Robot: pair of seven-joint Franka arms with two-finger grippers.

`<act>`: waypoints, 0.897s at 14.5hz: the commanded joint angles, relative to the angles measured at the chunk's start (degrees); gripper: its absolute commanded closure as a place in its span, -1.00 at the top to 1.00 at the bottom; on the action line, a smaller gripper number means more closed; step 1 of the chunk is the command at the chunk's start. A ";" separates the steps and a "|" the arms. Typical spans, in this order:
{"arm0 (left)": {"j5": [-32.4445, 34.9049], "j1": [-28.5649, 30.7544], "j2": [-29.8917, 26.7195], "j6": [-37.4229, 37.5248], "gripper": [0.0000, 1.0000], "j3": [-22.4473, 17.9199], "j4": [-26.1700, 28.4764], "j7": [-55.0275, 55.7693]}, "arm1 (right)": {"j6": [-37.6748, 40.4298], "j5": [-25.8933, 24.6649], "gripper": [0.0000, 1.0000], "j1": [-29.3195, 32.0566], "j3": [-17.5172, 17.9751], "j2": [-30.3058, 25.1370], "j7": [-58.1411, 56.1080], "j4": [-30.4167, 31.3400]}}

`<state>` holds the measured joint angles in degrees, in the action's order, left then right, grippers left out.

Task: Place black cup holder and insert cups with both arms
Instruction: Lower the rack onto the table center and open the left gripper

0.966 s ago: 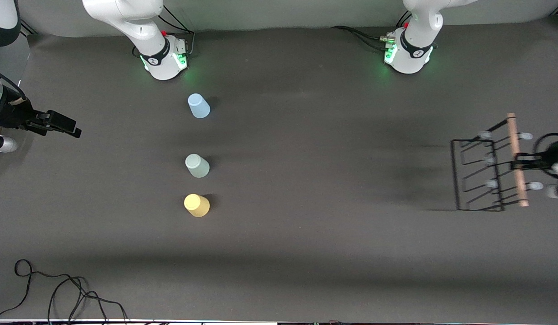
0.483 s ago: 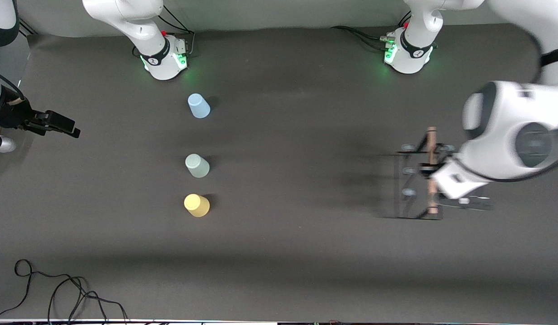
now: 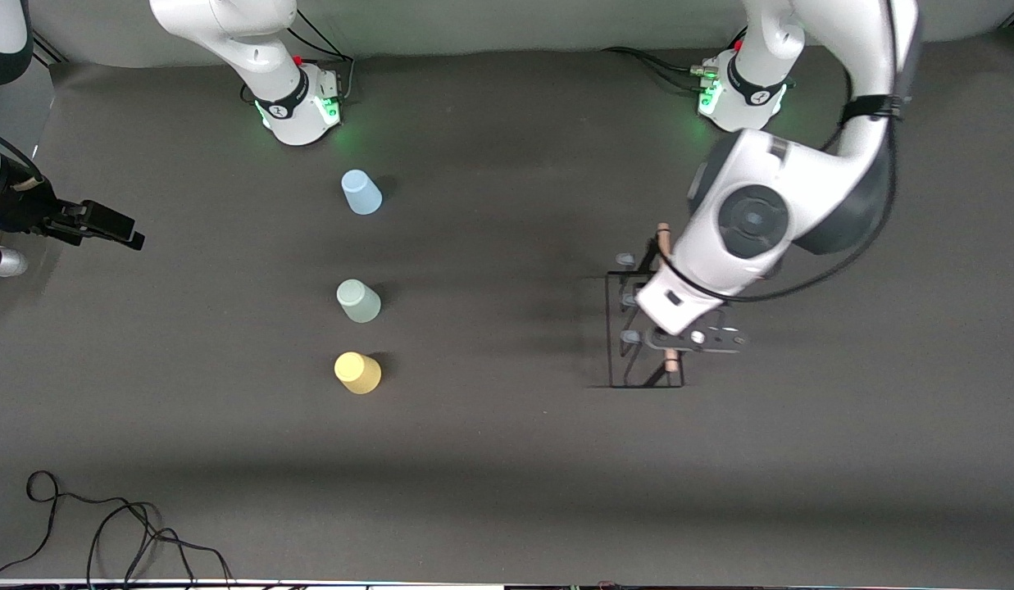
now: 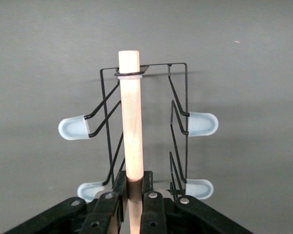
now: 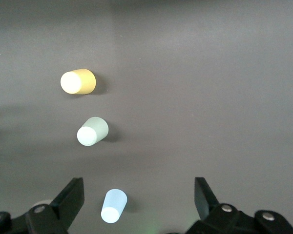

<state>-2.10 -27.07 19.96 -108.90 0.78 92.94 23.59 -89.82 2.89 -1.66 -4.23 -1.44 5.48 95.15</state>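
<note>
My left gripper [image 3: 673, 340] [image 4: 133, 181] is shut on the pale wooden handle [image 4: 131, 122] of the black cup holder [image 3: 638, 385]. It holds the holder between the table's middle and the left arm's end. White-capped prongs [image 4: 202, 123] stick out on both sides. I cannot tell whether the wire base touches the table. Three cups stand upside down in a row toward the right arm's end: light blue [image 3: 361, 192] [image 5: 114, 205] nearest the bases, pale green [image 3: 358, 301] [image 5: 93, 131], and yellow [image 3: 357, 373] [image 5: 78, 82] nearest the front camera. My right gripper [image 3: 117, 229] [image 5: 137, 189] waits open and empty, up over the table's right-arm end.
The two arm bases [image 3: 297, 111] [image 3: 740, 98] stand along the table edge farthest from the front camera. A loose black cable [image 3: 105, 528] lies at the corner nearest that camera, at the right arm's end. The dark mat [image 3: 490, 459] covers the whole table.
My left arm has carried the cup holder from the left arm's end of the table toward the middle. The right arm and the cups have stayed put.
</note>
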 commanded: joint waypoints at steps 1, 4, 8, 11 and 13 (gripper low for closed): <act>-3.42 -2.63 1.13 -0.52 -1.00 0.18 -2.32 2.42 | 0.61 0.98 0.99 0.69 -0.08 -1.02 -1.61 0.30; -4.14 -7.89 3.06 -3.94 -1.00 0.45 -2.76 9.78 | 0.61 0.98 0.99 0.69 -0.16 -1.02 -1.61 0.30; -3.96 -13.79 6.66 -9.75 -1.00 0.54 -3.28 18.68 | 0.61 0.98 0.99 0.69 -0.16 -1.02 -1.61 0.30; -4.14 -15.81 9.04 -9.84 -1.00 0.63 -4.08 18.78 | 0.61 0.98 0.99 0.69 -0.16 -1.02 -1.61 0.30; -4.05 -16.35 9.66 -10.28 -1.00 0.63 -4.34 18.78 | 0.61 0.98 0.99 0.69 -0.16 -1.02 -1.70 0.30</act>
<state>-5.66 -42.36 28.97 -119.47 2.13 90.39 41.53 -89.79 2.89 -1.66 -4.60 -1.45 5.27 95.15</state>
